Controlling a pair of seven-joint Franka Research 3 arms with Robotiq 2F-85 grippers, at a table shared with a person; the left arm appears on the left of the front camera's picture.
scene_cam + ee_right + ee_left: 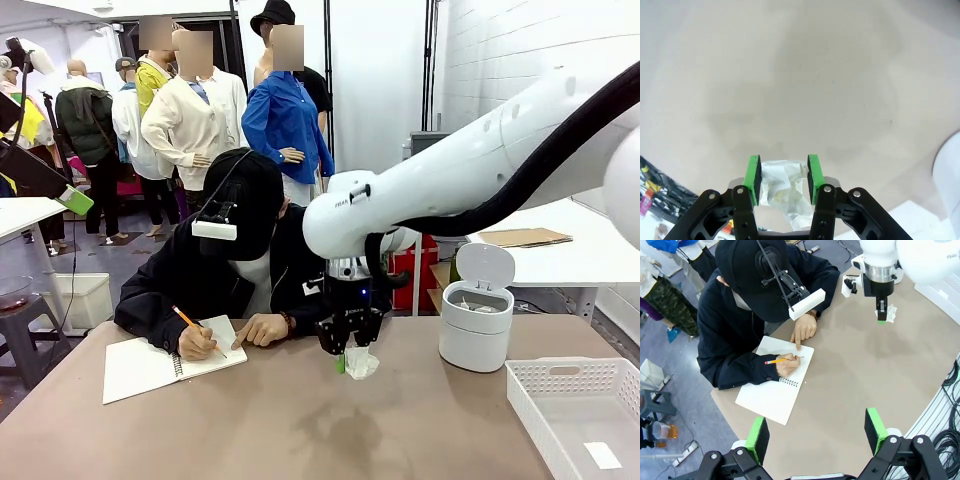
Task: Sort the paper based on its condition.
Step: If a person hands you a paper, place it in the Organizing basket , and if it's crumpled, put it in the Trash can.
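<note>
Here, in the front view, we saw a person (235, 270) bent over a spiral notebook (160, 363) at nine o'clock on the brown table (300, 430), a pencil (188, 320) in one hand (198, 342) and the other hand (262, 330) pointing at the page. At three o'clock stood a white lidded bin (477, 318) with its lid up, and at four o'clock a white perforated basket (575, 410) with a small slip (603, 455) in it. The right arm reached across from the right, its gripper (347, 350) pointing down over mid-table, clenched on the paper (362, 362), a crumpled wad hanging just above the table. No writing was legible to us.

From the left wrist view, we found the left gripper (816, 435) with its green pads spread wide and nothing between them, high above the table's near edge. The notebook lay at ten o'clock of it, the right gripper and wad at one o'clock.

In the right wrist view, the wad (785, 187) sat pinched between both green pads (753, 180), bare table beyond.
</note>
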